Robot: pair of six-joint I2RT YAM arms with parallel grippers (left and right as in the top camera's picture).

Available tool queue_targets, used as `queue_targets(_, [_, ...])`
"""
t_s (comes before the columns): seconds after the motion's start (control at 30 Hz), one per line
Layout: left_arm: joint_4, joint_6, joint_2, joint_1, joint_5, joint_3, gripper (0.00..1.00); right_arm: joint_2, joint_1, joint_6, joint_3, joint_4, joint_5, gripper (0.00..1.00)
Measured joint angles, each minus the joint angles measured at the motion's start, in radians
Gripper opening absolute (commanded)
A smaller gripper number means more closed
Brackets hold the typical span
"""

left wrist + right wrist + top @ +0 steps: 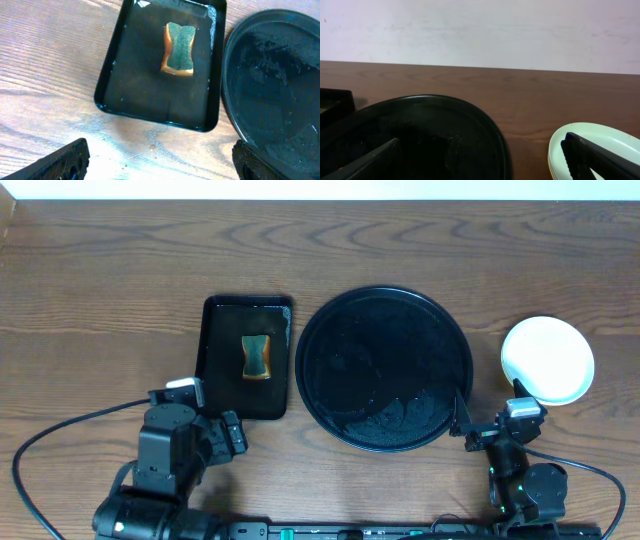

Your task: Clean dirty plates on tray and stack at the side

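Plates (547, 360) lie stacked just beyond the right gripper (480, 141), which gapes empty.

Ahead of the left pincer (161, 167), spread wide, a strip of bare surface (150, 142) lies free; beyond it rises the rim of the rectangular tray (135, 85), sponge (179, 49) at its middle. Before the right pincer (480, 167), also spread, the tray (487, 122) fills left and centre; the plates (605, 137) crowd its right finger, a narrow bare lane between.

table (100, 280): wood grain, matt | round tray (330, 330): glossy blk | plates (547, 358): smooth, prob. plastic | sponge (257, 356): rough
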Motion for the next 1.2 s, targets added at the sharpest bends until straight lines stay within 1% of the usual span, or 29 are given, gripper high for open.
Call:
queue_targets(0.13, [0.038,0.002,-0.05,0.003,-0.012,-0.024,0.92,0.0,0.0,0.0,0.0,0.0,0.0,0.99])
queue_targets(0.37, [0.259,0.051,-0.241,0.058,-0.014,-0.213,0.92,0.0,0.0,0.0,0.0,0.0,-0.001,0.99])
queue_targets(0.53, [0.463,0.119,-0.386,0.096,-0.001,-0.376,0.92,0.0,0.0,0.0,0.0,0.0,-0.003,0.99])
queue_targets(0.73, [0.752,0.227,-0.501,0.107,0.025,-0.537,0.91,0.0,0.0,0.0,0.0,0.0,-0.003,0.99])
queue_targets(0.8, [0.837,0.25,-0.523,0.107,0.031,-0.587,0.89,0.0,0.0,0.0,0.0,0.0,-0.002,0.99])
queue_targets(0.87, [0.922,0.268,-0.539,0.107,0.035,-0.636,0.84,0.0,0.0,0.0,0.0,0.0,-0.003,0.99])
queue_targets(0.9, [0.957,0.275,-0.542,0.107,0.035,-0.658,0.8,0.0,0.0,0.0,0.0,0.0,-0.003,0.99])
queue_targets(0.93, [0.982,0.282,-0.544,0.107,0.036,-0.676,0.71,0.0,0.0,0.0,0.0,0.0,-0.002,0.99])
queue_targets(0.97, [0.99,0.286,-0.545,0.107,0.037,-0.69,0.69,0.0,0.0,0.0,0.0,0.0,-0.003,0.99])
queue_targets(1.07, [0.954,0.304,-0.545,0.107,0.039,-0.706,0.7,0.0,0.0,0.0,0.0,0.0,-0.003,0.99])
queue_targets(1.13, [0.91,0.314,-0.546,0.107,0.039,-0.706,0.83,0.0,0.0,0.0,0.0,0.0,-0.003,0.99])
queue_targets(1.17, [0.9,0.317,-0.545,0.107,0.043,-0.704,0.84,0.0,0.0,0.0,0.0,0.001,-0.002,0.99])
queue_targets(1.2, [0.894,0.316,-0.546,0.107,0.047,-0.703,0.95,0.0,0.0,0.0,0.0,0.0,-0.003,0.99])
